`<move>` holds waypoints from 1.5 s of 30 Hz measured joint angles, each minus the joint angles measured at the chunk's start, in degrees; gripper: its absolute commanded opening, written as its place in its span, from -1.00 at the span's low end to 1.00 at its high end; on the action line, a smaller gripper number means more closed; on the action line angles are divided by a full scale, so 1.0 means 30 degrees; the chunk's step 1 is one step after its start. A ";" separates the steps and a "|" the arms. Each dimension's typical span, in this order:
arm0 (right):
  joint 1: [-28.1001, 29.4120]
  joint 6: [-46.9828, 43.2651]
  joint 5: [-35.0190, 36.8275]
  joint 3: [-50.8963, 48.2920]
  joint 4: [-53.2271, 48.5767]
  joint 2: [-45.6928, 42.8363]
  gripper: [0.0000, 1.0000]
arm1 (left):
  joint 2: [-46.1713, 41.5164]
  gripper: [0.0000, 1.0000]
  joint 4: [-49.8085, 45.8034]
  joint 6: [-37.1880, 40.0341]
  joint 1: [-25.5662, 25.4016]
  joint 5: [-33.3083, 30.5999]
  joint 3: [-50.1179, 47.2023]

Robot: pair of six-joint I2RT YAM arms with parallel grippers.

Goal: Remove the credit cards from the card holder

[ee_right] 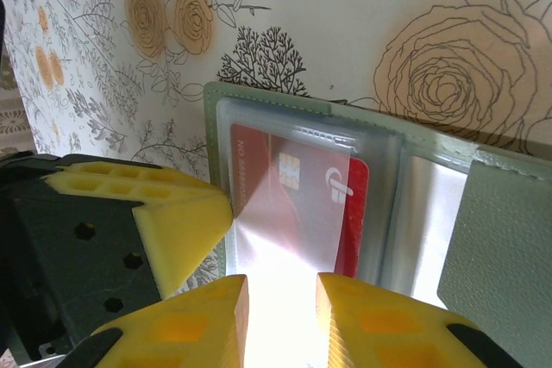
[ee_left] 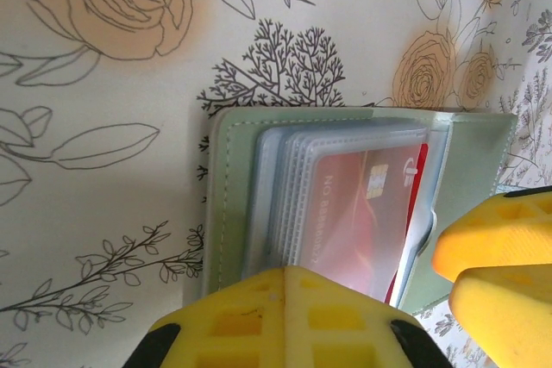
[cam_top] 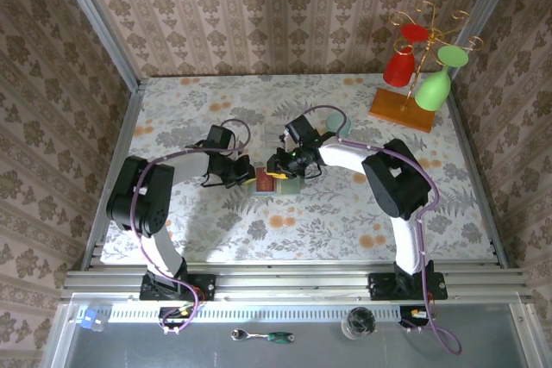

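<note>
**Card holder open at mid-table, a gripper on each side**

On the left, the left gripper is closed, with its yellow fingertips brought together. In the left wrist view the joined tip sits over one edge of the card holder, right at its stack of clear sleeves. In the right wrist view the same tip meets the holder's left edge.

The card holder lies open and flat on the floral table cloth, about the middle of the table and between the two grippers. Its grey-green cover faces down and the sleeves face up. A red credit card with a chip sits inside one of the sleeves and shows through the plastic.

To the right, the right gripper is over the holder's open side. Its two yellow fingers stand partly apart, and the clear sleeves lie in the holder below, seen through the gap.

A pale teal cup stands just behind the right arm. At the far right corner a red glass and a green glass hang upside down on a wire stand with a wooden base.
</note>
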 measured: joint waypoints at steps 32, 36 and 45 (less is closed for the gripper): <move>0.0000 0.0342 -0.0605 -0.0182 0.0736 0.0838 -0.53 | 0.0160 -0.90 0.0109 0.0000 0.0160 0.0029 -0.0080; 0.0000 0.0182 -0.0430 -0.0182 0.0641 0.0780 -0.50 | 0.0197 -0.90 0.0168 -0.0007 0.0182 0.0066 -0.0109; 0.0036 -0.0372 0.0430 -0.0182 -0.0087 0.0386 -0.48 | 0.0211 -0.90 0.0240 -0.0007 0.0255 0.0168 -0.0146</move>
